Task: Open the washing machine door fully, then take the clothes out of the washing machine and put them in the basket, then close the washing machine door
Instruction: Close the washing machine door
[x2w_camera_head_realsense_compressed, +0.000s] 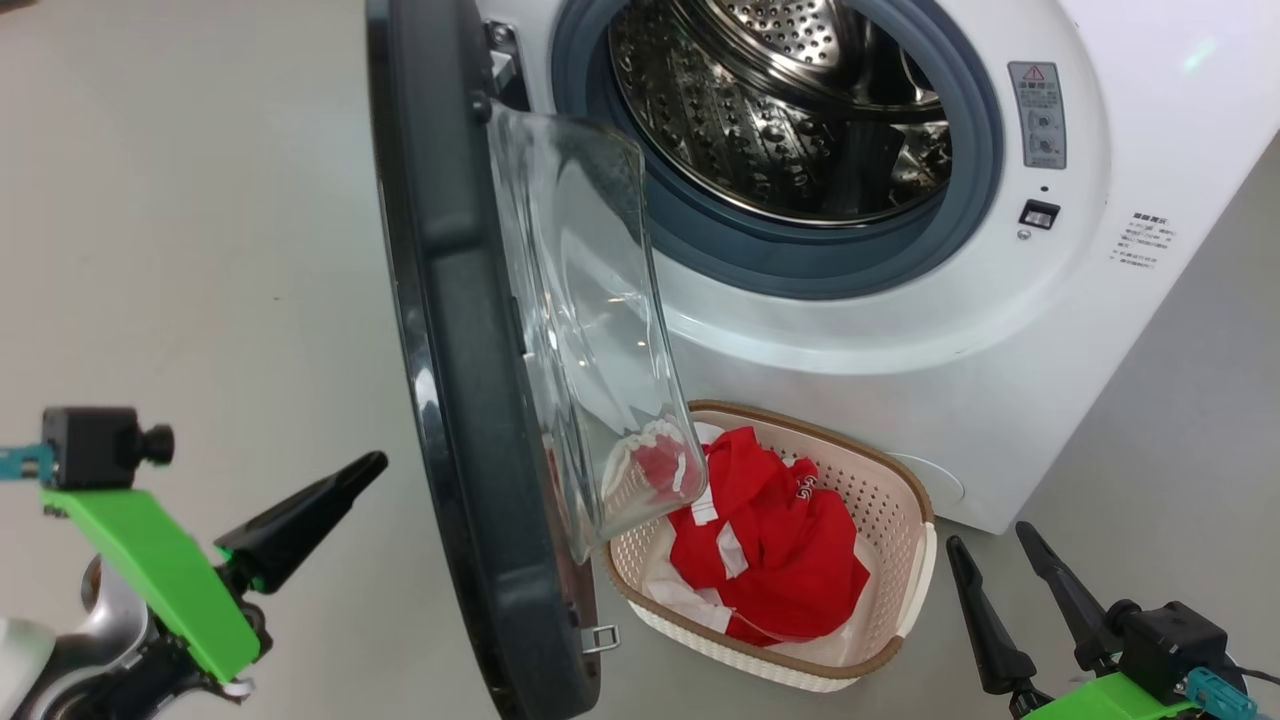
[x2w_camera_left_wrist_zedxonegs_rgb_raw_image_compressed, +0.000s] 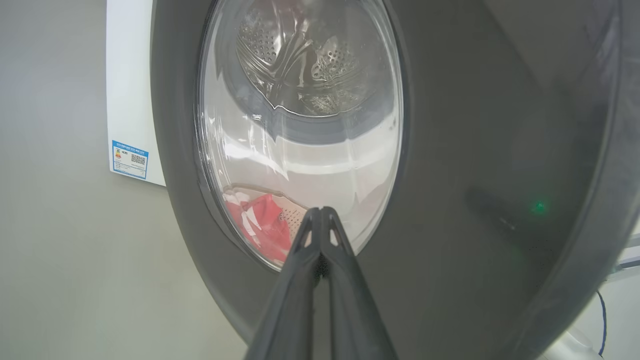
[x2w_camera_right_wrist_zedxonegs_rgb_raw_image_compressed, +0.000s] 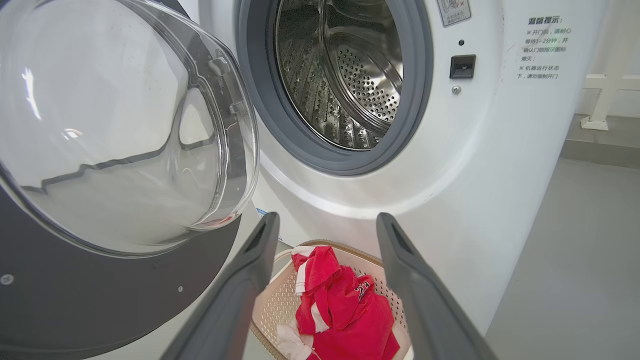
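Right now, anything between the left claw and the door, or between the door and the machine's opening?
Nothing between left claw and door. On the door's closing side the basket with the clothes sits below the washing machine opening; whether the door clears it I can't tell.

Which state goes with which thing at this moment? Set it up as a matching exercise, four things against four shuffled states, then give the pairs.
Things:
1. washing machine door
2. clothes
3. left gripper
4. right gripper

States:
A. jaws apart, holding nothing
B. fingers pressed together, pointing at the door's outer face
C. swung open, away from the drum opening
D. lying in the basket

Pairs: 1-C, 2-D, 3-B, 4-A
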